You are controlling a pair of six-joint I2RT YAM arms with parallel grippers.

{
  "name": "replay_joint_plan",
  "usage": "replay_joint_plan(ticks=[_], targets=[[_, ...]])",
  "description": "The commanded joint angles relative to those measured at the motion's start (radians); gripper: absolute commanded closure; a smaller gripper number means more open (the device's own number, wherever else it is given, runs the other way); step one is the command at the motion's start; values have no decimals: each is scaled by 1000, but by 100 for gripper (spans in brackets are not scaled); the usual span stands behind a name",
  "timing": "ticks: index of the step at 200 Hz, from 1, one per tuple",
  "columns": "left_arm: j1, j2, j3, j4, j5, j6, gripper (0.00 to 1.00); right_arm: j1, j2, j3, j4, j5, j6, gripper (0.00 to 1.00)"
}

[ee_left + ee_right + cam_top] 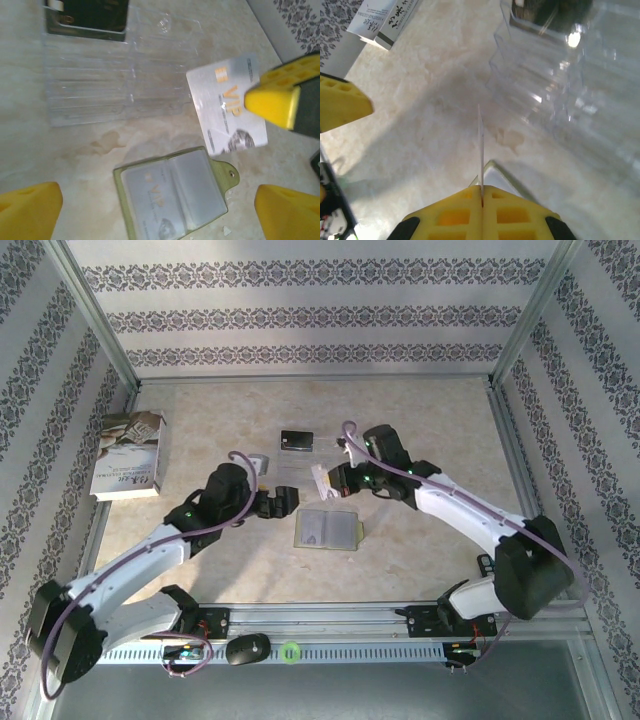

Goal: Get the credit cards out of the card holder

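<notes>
Three cards are showing in all. The right gripper [481,192] is pinching one silvery card [222,105] tight between its yellow fingers [445,215], holding it near the far side of the card holder [328,530] and apart from it. In the right wrist view this card is standing edge-on out of the closed tips. The single card holder is lying open and flat near the middle of the table [430,410], its pockets facing up. A second silvery card [150,200] with the same gold lettering is sitting inside one of its clear pockets. One black card [297,441] is resting at the far end of one clear plastic tray [100,85], which is lying just beyond the holder. The left gripper [278,502] is hovering just left of the holder with its two fingers spread wide, gripping nothing. One book [128,455] is lying well apart, at the table's left edge
</notes>
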Motion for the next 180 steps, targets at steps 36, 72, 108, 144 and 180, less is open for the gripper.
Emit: replay_joint_plan(ticks=[36, 72, 108, 144, 180], targets=[[102, -172, -20, -232, -22, -4, 1, 44, 220, 347, -227, 129, -378, 100], [133, -200, -21, -279, -31, 3, 1, 48, 318, 527, -315, 206, -581, 100], [142, -211, -17, -295, -56, 16, 1, 67, 405, 652, -369, 258, -745, 100], [149, -218, -20, -288, -76, 37, 1, 75, 472, 739, -468, 321, -853, 100], [155, -219, -37, -242, -82, 32, 1, 30, 464, 746, -505, 344, -898, 100]])
